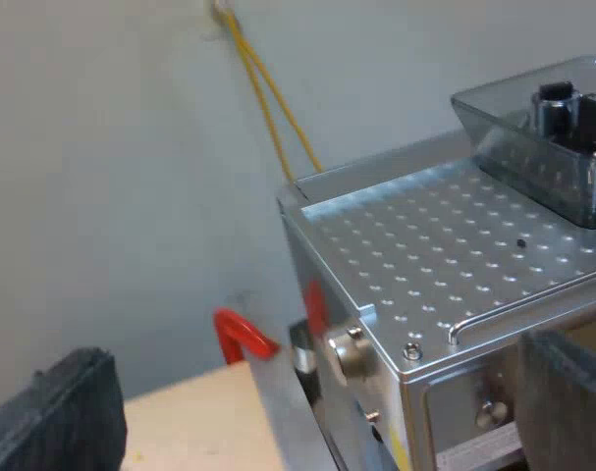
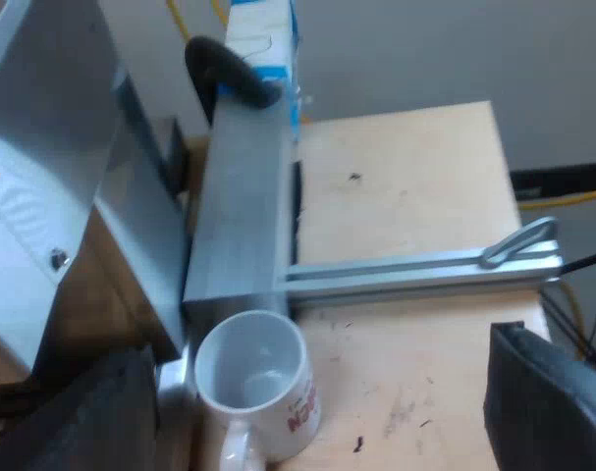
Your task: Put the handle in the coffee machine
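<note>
The espresso machine point(image 1: 445, 265) stands close under my left gripper point(image 1: 307, 422), its perforated metal top and the smoky bean hopper point(image 1: 548, 147) in the left wrist view. A curved red clamp handle pokes out beside the machine's side wall, over the wooden table. My left gripper's fingers point(image 1: 57, 417) stand wide apart at the machine's upper corner, open and holding nothing. My right gripper point(image 2: 317, 422) is open too, just above a white mug point(image 2: 258, 378) with red lettering.
In the right wrist view an upright metal beam point(image 2: 243, 196) and a flat aluminium rail point(image 2: 415, 270) cross the wooden table point(image 2: 406, 186) beyond the mug. A shiny metal panel point(image 2: 42, 186) rises beside the mug. Yellow cables point(image 1: 268, 98) run down the wall behind the machine.
</note>
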Motion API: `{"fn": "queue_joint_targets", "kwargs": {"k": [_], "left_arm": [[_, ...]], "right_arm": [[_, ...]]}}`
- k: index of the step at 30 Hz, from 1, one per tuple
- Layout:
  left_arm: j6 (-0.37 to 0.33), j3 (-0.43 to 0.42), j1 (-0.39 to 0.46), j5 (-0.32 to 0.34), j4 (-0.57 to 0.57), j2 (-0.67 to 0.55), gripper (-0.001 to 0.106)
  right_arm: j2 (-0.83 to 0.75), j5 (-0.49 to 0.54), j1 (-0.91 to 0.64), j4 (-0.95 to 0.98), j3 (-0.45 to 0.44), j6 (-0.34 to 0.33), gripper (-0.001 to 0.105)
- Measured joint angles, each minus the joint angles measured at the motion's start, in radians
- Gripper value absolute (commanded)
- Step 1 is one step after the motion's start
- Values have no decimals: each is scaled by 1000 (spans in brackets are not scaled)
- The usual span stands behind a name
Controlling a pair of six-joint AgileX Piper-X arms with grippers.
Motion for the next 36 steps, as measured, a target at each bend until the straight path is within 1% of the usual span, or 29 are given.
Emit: {"fn": "queue_joint_targets", "kwargs": {"k": [3, 7, 8, 10, 13, 15, 16, 17, 19, 22, 28, 30, 32, 34, 36], "left_arm": [[4, 0, 0, 0, 23, -53, 82], [5, 0, 0, 0, 144, -135, 82], [7, 3, 0, 0, 159, -148, 82], [28, 21, 0, 0, 214, -206, 82], [55, 46, 0, 0, 238, -254, 82], [85, 86, 0, 0, 262, -339, 82], [85, 92, 0, 0, 264, -352, 82], [85, 106, 0, -2, 283, -390, 82], [88, 128, 0, -2, 315, -461, 82], [109, 140, 0, -2, 362, -490, 82], [147, 161, 0, -2, 447, -487, 82], [156, 159, 0, 0, 508, -487, 82], [155, 159, 0, 0, 546, -487, 82], [155, 159, 0, 0, 561, -487, 82], [155, 159, 0, 0, 562, -487, 82]], "right_arm": [[-45, 0, -25, 34, 0, -15, 70], [-118, 0, -25, 88, 0, -27, 70], [-130, 0, -25, 96, 0, -27, 70], [-168, 0, -25, 119, 0, -27, 70], [-217, 0, -25, 145, 0, -44, 70], [-255, 0, -25, 165, 0, -58, 70], [-280, 0, -25, 172, 0, -78, 70], [-288, 0, -25, 176, 0, -84, 70], [-374, 0, -25, 203, 0, -108, 70], [-450, 0, -25, 230, 0, -115, 70], [-577, 0, -25, 263, -2, -117, 70], [-623, 0, -25, 270, -4, -117, 70], [-639, 0, -25, 289, -4, -117, 70], [-638, 3, -22, 366, -28, -117, 70], [-638, -7, -22, 383, -29, -117, 70]]}}
